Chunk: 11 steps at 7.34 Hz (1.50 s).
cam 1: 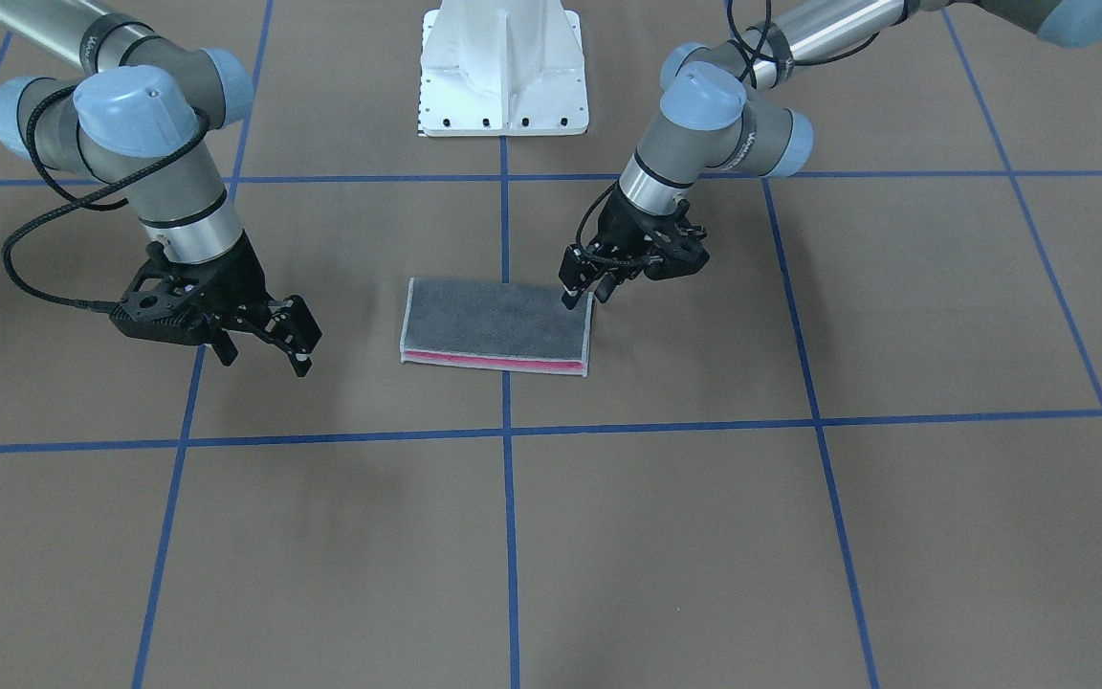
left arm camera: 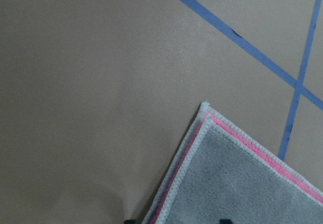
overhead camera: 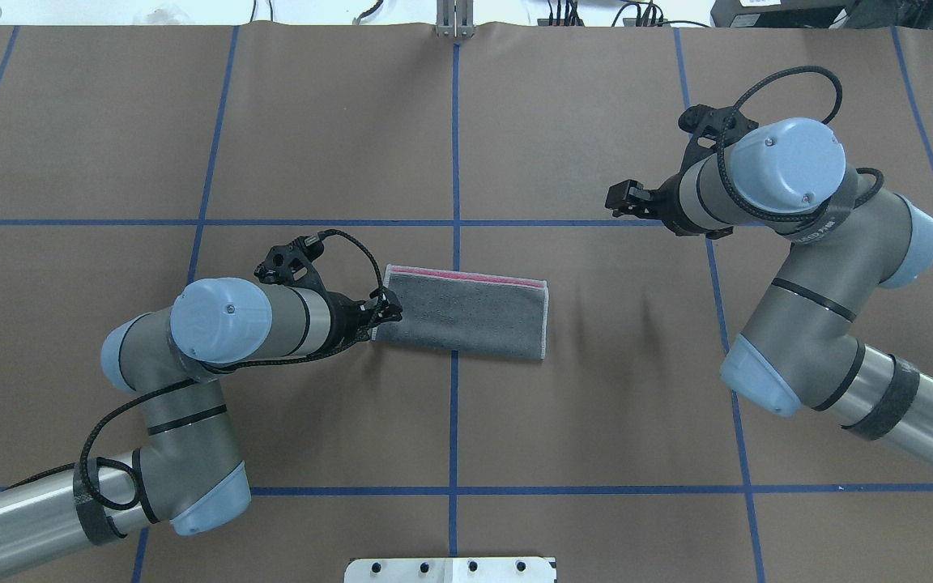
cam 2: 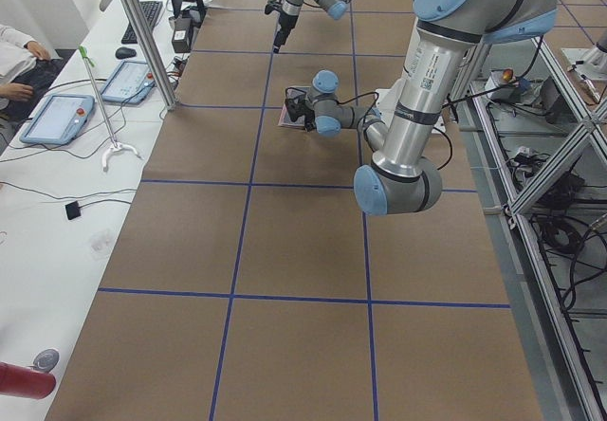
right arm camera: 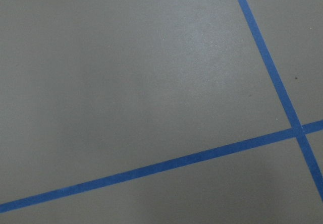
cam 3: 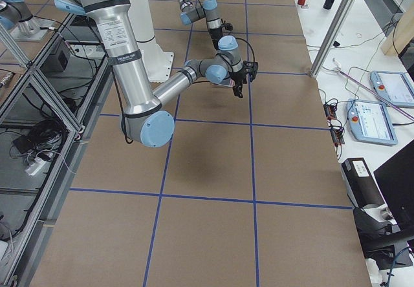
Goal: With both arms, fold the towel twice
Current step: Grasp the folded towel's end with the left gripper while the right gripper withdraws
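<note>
Near the centre of the bench (cam 1: 800,536), the towel (cam 1: 498,323) lies folded once into a long strip. Its dark grey face is up, and a pink sliver shows along the long edge away from the robot, where the two layers sit slightly offset. The left claw (cam 1: 585,298) stands at the strip's short end on the robot's left. Its jaws are narrowly parted and straddle the stitched edge, one tip on the cloth and one on the bench beside it; the cloth between them looks flat, not pinched. That placement suits lifting this end over for the second fold. The right claw (cam 1: 264,356) hangs wide open toward the bench's right end, well apart from the towel's other short end, and probably has to come in before it can help. Blue tape lines (cam 1: 506,498) run under the towel, and the white pedestal (cam 1: 503,67) sits at the robot's edge. Only taped surface lies between the right claw and the cloth.
</note>
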Available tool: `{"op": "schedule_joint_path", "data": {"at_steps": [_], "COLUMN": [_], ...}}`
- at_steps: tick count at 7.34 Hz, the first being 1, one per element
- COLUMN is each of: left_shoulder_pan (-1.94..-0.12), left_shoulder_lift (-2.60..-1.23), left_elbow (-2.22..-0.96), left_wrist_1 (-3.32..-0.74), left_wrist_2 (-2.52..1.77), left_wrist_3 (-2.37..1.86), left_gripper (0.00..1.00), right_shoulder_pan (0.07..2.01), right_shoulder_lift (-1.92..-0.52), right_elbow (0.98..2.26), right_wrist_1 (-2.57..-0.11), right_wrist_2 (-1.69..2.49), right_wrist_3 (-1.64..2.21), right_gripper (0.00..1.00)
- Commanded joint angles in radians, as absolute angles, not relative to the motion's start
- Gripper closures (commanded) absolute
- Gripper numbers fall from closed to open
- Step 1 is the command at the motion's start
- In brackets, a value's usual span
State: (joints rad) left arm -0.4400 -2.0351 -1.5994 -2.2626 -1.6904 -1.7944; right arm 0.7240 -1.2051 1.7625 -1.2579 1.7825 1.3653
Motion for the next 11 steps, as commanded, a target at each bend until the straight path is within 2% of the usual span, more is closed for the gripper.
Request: {"op": "schedule_joint_path", "data": {"at_steps": [1, 2, 3, 4, 9, 11], "left_shoulder_pan": [-0.436, -0.436, -0.436, -0.436, -0.436, -0.436], "left_shoulder_lift": [-2.031, -2.033, -2.031, -2.031, -2.023, -2.023], "left_elbow": [-1.601, -1.603, -1.606, -1.605, -1.608, -1.608], "left_wrist_1": [-2.264, -2.263, -2.263, -2.263, -2.264, -2.264], "left_wrist_2": [-1.690, -1.690, -1.689, -1.689, -1.687, -1.686], "left_wrist_3": [-1.795, -1.795, -1.796, -1.796, -1.795, -1.795], "left_gripper": [0.37, 0.37, 0.48, 0.55, 0.55, 0.71], "right_shoulder_pan": [0.724, 0.724, 0.724, 0.724, 0.724, 0.730], "right_shoulder_lift": [-1.206, -1.206, -1.206, -1.207, -1.204, -1.204], "right_elbow": [1.763, 1.763, 1.763, 1.764, 1.764, 1.763], "right_wrist_1": [-1.258, -1.258, -1.258, -1.258, -1.258, -1.258], "right_wrist_2": [1.782, 1.782, 1.782, 1.782, 1.782, 1.784], "right_wrist_3": [1.365, 1.365, 1.365, 1.365, 1.365, 1.364], "right_gripper": [0.00, 0.00, 0.00, 0.00, 0.00, 0.00]}}
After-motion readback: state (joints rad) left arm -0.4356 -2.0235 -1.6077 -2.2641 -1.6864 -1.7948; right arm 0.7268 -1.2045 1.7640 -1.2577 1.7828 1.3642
